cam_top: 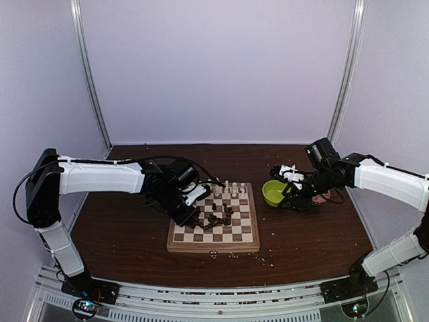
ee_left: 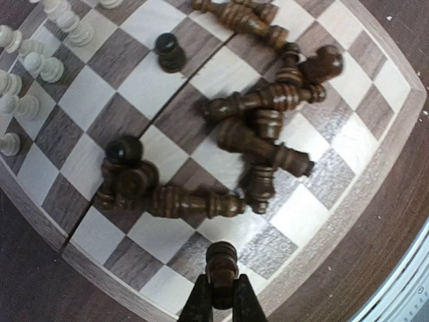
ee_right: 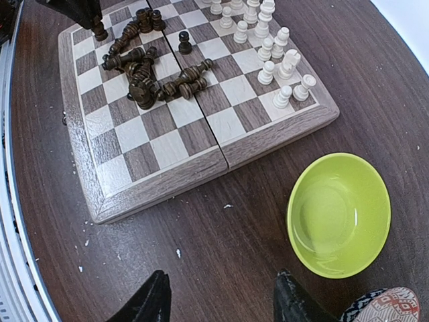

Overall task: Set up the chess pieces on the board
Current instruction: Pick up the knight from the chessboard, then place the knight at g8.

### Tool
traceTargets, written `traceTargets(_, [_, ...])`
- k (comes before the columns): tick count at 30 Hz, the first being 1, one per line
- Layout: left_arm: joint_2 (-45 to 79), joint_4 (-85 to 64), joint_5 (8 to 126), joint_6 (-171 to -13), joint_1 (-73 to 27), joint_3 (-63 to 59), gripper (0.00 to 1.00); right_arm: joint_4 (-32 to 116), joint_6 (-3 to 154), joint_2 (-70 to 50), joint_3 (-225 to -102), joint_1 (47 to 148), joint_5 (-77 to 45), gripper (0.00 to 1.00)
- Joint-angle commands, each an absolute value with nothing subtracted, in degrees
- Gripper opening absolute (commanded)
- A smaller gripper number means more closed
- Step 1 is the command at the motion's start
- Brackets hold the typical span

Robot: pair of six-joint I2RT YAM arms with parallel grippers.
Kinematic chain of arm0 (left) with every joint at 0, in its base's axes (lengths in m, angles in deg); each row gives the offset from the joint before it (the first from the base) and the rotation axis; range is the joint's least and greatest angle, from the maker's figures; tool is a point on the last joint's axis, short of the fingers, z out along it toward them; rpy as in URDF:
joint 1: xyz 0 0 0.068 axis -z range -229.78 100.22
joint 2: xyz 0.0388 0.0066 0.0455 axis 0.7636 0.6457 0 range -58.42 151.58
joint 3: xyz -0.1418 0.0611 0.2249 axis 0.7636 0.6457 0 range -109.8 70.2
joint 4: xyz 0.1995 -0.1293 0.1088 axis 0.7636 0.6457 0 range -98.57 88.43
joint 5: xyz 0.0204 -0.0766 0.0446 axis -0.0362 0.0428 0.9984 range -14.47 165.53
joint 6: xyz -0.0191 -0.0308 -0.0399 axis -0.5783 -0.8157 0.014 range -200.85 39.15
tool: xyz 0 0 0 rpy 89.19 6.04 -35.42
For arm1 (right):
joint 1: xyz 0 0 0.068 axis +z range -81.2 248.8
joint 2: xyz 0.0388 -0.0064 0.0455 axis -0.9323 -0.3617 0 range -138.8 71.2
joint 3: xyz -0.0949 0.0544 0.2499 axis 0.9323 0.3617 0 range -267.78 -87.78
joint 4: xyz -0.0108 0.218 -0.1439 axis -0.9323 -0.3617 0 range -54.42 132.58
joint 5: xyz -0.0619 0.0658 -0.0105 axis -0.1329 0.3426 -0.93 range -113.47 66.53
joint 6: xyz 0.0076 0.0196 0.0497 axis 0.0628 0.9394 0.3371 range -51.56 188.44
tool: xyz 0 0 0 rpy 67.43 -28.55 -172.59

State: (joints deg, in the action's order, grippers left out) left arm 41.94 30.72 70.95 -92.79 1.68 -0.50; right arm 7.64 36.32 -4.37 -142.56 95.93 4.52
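Dark brown wooden table (cam_top: 120, 241), bearing all items listed. Square wooden chessboard with cream and dark brown checks and a light tan rim (cam_top: 213, 246), lying flat at the table's middle, between the two arms. Lime-green round bowl (ee_right: 338, 215), on the table just beside the board's right rim, nothing in it. Red patterned bowl (ee_right: 385, 305), only an edge visible, right of the green bowl. Left gripper (ee_left: 221, 295), low over the board's left side, fingers clamped on one dark brown turned piece (ee_left: 221, 265), held upright over a square near the rim; whether its base touches the board cannot be told. Right gripper (ee_right: 221, 298), above bare table just right of the board and beside the green bowl, fingers spread wide, holding nothing. Heap of dark brown chess pieces (ee_left: 261, 134), lying on their sides and touching one another at mid-board. Cluster of cream-white chess pieces (ee_right: 268, 40), standing upright along the board's far edge. Single dark brown pawn (ee_left: 169, 52), upright, between the heap and the white cluster. Pale crumbs (cam_top: 214, 253), scattered on the table by the board's near rim.
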Motion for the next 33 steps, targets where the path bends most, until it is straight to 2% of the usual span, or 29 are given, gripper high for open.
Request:
traceTargets(1, [38.32, 33.17, 72.59, -93.31, 4.91, -1.52, 0.01, 7.59, 35.52, -3.35, -142.02, 96.12, 3.68, 0.53])
traceTargets(10, [35.38, 38.28, 75.65, -95.5, 7.43, 1.06, 0.01, 7.6, 35.39, -3.55, -142.07, 96.13, 3.6, 0.53])
traceTargets(33, [40.49, 38.81, 76.84, -94.59, 8.14, -1.4, 0.02, 7.25, 35.21, -4.29, -142.27, 96.47, 3.33, 0.52])
